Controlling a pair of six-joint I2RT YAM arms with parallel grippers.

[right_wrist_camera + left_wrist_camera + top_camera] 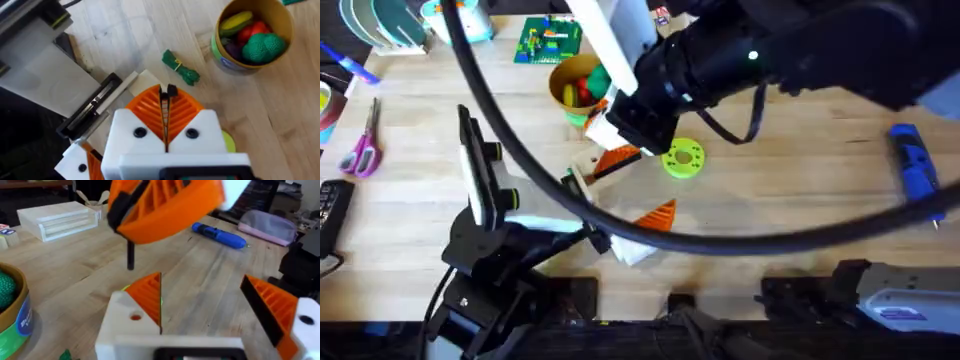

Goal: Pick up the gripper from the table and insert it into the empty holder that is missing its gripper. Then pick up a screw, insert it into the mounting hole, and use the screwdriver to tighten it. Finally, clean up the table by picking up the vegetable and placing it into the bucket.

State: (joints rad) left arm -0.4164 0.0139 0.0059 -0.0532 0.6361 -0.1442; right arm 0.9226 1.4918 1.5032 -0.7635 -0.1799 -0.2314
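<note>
One pale wooden table [800, 160]; left tool [200, 310] apart, right tool [166, 107] together.

The overhead camera hangs above the arms' bases and looks down and forward over the wooden desk [800, 160], with one dark arm close under the lens. The left wrist camera sits low, near the desk, facing across it toward the blue screwdriver [219, 234]. The right wrist camera looks steeply down from close range. It shares the yellow bucket [252, 37] [574, 88] with the overhead view, while the screwdriver [914, 160] links overhead and left wrist.
</note>
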